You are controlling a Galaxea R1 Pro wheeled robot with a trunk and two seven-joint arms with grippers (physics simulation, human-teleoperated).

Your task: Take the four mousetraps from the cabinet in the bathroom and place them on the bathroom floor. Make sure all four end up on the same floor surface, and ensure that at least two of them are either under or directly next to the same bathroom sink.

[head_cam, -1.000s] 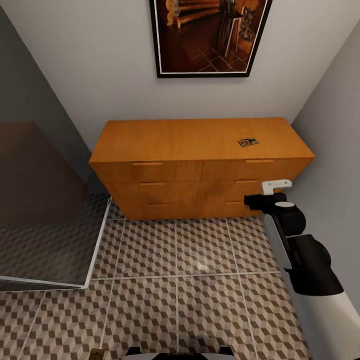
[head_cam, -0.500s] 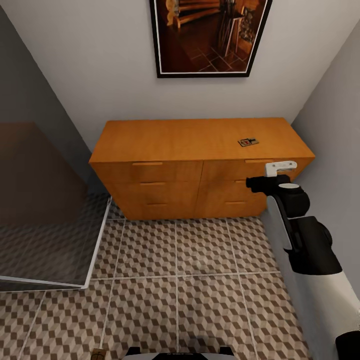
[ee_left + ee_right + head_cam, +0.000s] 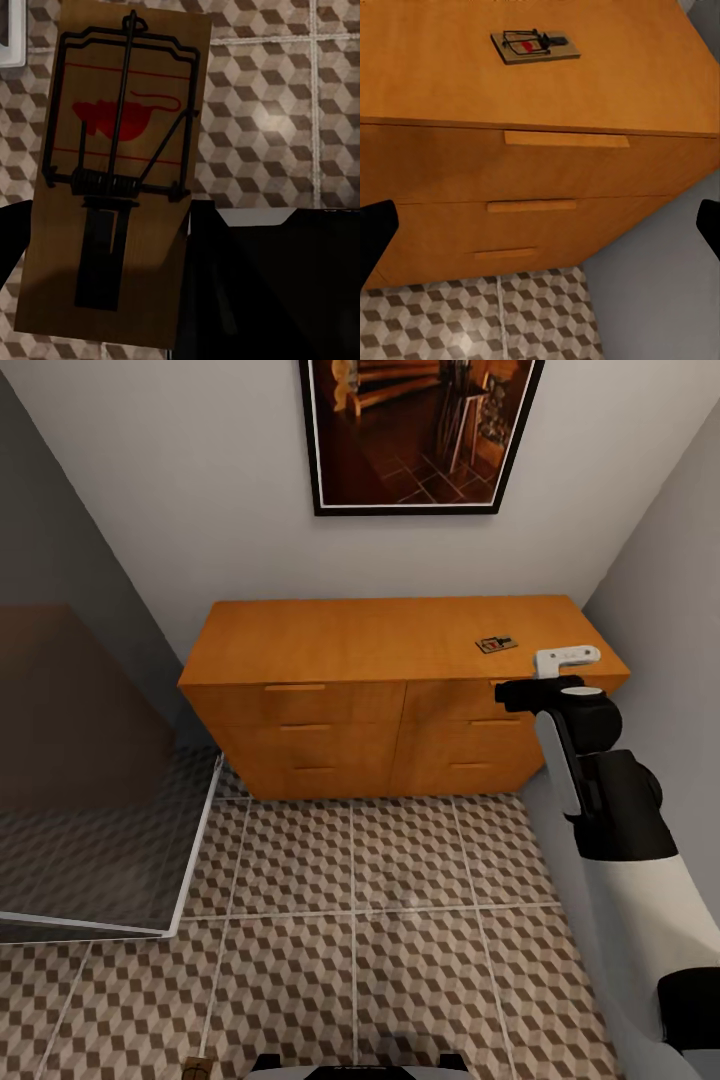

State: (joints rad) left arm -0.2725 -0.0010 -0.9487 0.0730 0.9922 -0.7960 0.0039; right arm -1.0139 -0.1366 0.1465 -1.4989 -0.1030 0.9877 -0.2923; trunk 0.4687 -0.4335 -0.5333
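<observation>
So, current state:
1. Cabinet point(image 3: 400, 660) stands against the far wall, all six drawers shut, with a framed picture point(image 3: 420, 435) on the wall above it
2. One trap point(image 3: 496, 645) lies flat on the cabinet top, right half, a bit back from the front edge. In the right wrist view it point(image 3: 535, 46) sits beyond the top right drawer's handle point(image 3: 566, 139), red mouse print facing up
3. Right gripper point(image 3: 515, 693) is held up in front of the cabinet's right column, at about the level of the top drawer, near the trap but not touching it
4. Right claw is wide: in its wrist view the two black fingertips point(image 3: 375, 240) sit at opposite edges, with nothing between them but the drawer fronts behind
5. Left gripper point(image 3: 112, 315) has a second trap point(image 3: 112, 172) standing lengthwise close to its camera, near end down between the dark fingers point(image 3: 247, 292). It looks clamped on that board
6. That second trap hangs above the floor point(image 3: 285, 112), wire bar and spring facing the camera
7. Floor point(image 3: 350, 920) in front of the cabinet is cube-pattern tile, with a smoky glass panel point(image 3: 90, 800) at left and a grey wall at right
</observation>
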